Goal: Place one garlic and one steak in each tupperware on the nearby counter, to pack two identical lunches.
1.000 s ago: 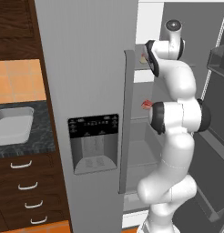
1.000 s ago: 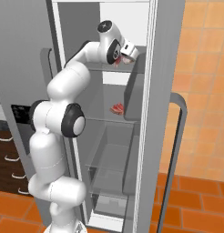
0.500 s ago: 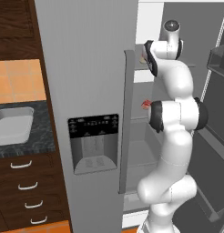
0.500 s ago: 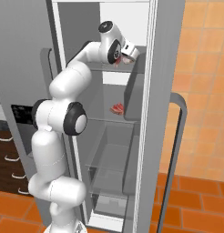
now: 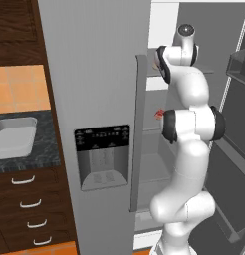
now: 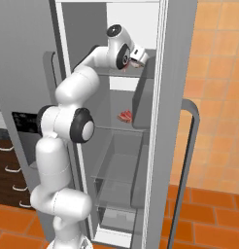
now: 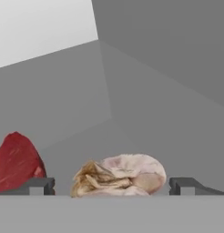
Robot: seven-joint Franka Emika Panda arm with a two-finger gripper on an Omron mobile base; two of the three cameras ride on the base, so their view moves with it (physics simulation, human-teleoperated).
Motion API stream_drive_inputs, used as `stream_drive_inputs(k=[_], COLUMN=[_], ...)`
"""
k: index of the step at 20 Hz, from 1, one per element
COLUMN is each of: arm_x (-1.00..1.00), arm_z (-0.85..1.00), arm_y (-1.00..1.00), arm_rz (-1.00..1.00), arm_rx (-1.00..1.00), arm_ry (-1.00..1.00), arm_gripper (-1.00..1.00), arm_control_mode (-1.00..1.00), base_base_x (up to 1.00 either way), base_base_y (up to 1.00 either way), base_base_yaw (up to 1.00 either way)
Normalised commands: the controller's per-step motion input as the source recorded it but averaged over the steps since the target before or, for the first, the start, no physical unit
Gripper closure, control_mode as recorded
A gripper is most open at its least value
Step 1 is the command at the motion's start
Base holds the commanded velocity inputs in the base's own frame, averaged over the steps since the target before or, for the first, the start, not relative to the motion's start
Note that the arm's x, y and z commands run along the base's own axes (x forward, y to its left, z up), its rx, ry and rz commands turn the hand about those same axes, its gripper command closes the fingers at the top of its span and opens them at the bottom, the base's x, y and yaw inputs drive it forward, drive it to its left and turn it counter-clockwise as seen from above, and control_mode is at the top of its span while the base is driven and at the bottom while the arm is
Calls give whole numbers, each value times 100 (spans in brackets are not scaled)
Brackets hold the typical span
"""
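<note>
The gripper point(image 7: 111, 185) stands with its jaws spread wide, holding nothing, its two dark finger tips low on either side of a garlic point(image 7: 120, 176) in the hand view. The garlic lies between the tips on a grey fridge shelf point(image 7: 100, 136), a lumpy, papery bulb, pale pink-white with a tan, fibrous end; whether the tips touch it cannot be told. Just beside the left tip lies a steak point(image 7: 16, 161), a rounded slab of deep red raw meat with a smooth surface, partly hidden behind that tip. Behind both, plain matte grey walls meet in a corner.

In the right base view the gripper point(image 6: 137, 55) reaches into the upper compartment of the open fridge point(image 6: 153, 126), at the level of an upper shelf. One shelf lower lies a second steak point(image 6: 125, 116), red with pale streaks, next to a grey box-like bin point(image 6: 143, 99). Clear drawers sit in the bottom of the compartment.

In the left base view the white arm stands in front of the opening, beside the closed grey door with its dark dispenser panel point(image 5: 102, 156). Farther left, a black speckled worktop point(image 5: 42, 149) carries a shallow, pale, rounded-square tupperware point(image 5: 14, 138), above dark wooden drawers with curved silver handles.
</note>
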Motion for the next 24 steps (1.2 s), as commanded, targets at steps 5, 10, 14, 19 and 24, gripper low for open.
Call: stream_drive_inputs(k=[5, 10, 14, 19, 24], arm_x=[10, 5, 0, -6, -12], arm_z=[-12, -9, 0, 0, 12], arm_y=[-8, -11, -1, 0, 0], arm_rz=[0, 0, 0, 0, 0], arm_rx=[0, 0, 0, 0, -1], arm_ry=[0, 0, 0, 0, 0], arm_gripper=[100, 100, 100, 100, 100], arm_control_mode=[-100, -100, -100, -100, -100], base_base_x=[0, 0, 0, 0, 0], base_base_y=[0, 0, 0, 0, 0], base_base_yaw=[0, 0, 0, 0, 0])
